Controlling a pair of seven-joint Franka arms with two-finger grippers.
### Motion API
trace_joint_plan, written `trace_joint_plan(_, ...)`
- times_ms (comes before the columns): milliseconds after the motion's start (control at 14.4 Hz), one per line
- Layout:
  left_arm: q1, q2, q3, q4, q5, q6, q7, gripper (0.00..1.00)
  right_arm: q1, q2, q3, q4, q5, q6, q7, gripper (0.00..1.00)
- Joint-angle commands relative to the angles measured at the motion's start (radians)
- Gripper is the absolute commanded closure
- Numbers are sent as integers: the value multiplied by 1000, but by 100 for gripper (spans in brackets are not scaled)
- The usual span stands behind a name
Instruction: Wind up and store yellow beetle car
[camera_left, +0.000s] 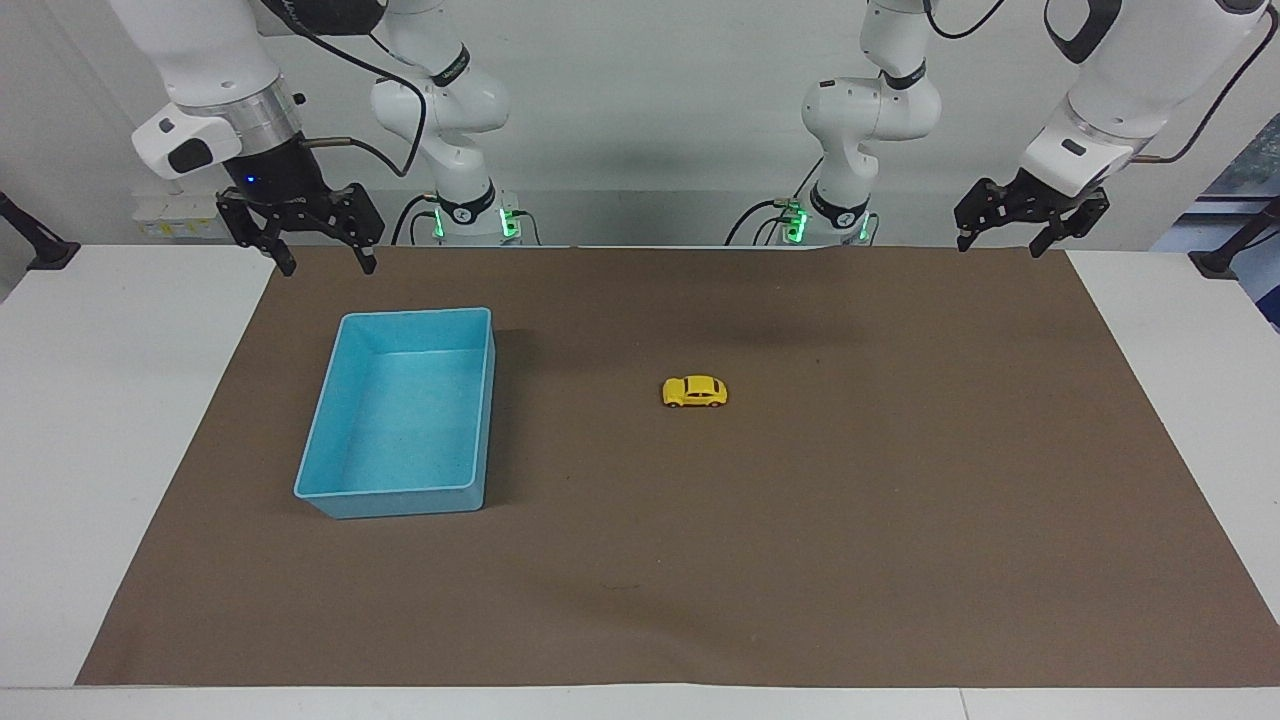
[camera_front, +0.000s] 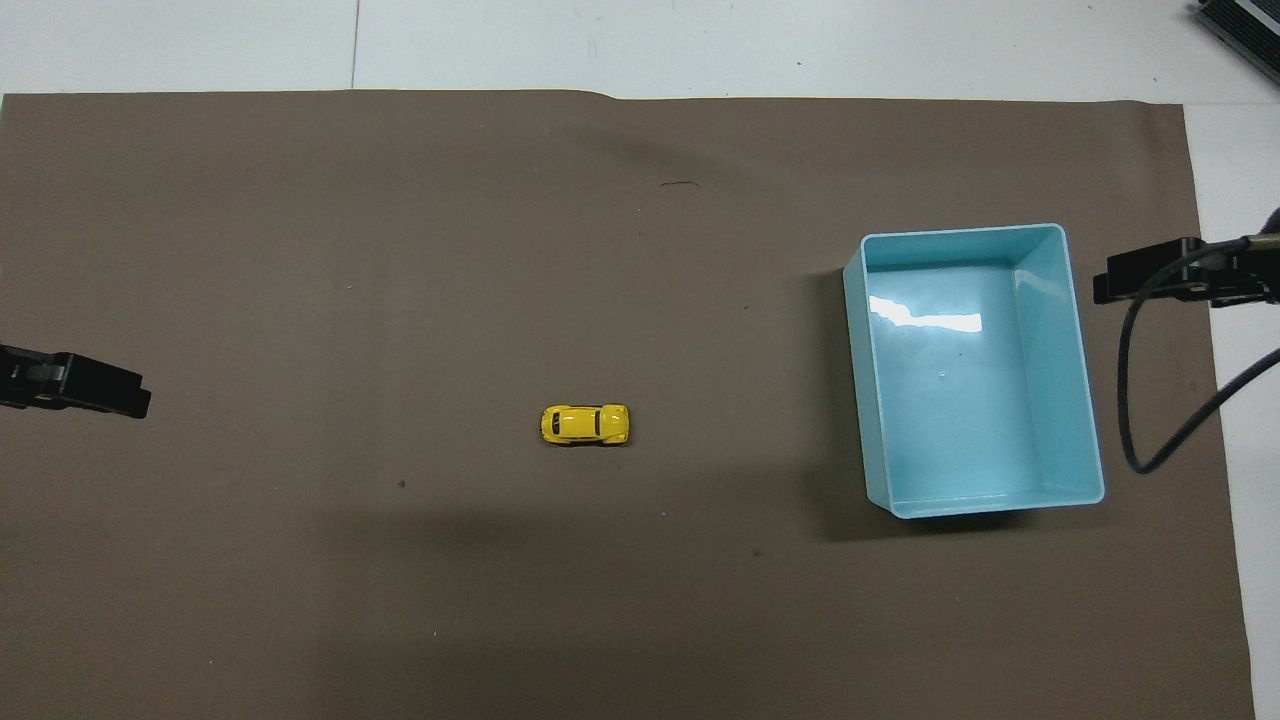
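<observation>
The yellow beetle car (camera_left: 694, 392) stands on its wheels in the middle of the brown mat, empty mat all around it; it also shows in the overhead view (camera_front: 585, 424). The empty blue bin (camera_left: 416, 314) sits toward the right arm's end of the table, also seen in the overhead view (camera_front: 960, 232). My right gripper (camera_left: 327, 266) hangs open and empty above the mat's edge at the right arm's end, close to the bin; it shows in the overhead view too (camera_front: 1140, 280). My left gripper (camera_left: 1002, 245) hangs open and empty over the mat's side at the left arm's end (camera_front: 100, 385).
The brown mat (camera_left: 800, 550) covers most of the white table (camera_left: 120, 400). A black cable (camera_front: 1140, 400) loops down from the right arm beside the bin.
</observation>
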Motion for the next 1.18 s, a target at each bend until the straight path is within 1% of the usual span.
trace_joint_plan(0, 14, 3, -7, 14, 14, -19, 19, 0, -10, -19, 8, -19, 0, -8, -10, 0)
trace_joint_plan(763, 10, -1, -10, 31, 2, -1, 11, 0, -10, -19, 8, -19, 0, -8, -10, 0)
trace_joint_plan(902, 4, 6, -11, 32, 2, 28, 11, 0, -10, -19, 8, -19, 2, -8, -10, 0)
trace_joint_plan(1041, 2, 6, -15, 34, 4, 100, 11, 0, -10, -19, 8, -19, 2, -8, -10, 0)
trace_joint_plan(1110, -2, 5, -18, 32, 4, 111, 20, 0, -10, -19, 8, -19, 0, -8, -10, 0)
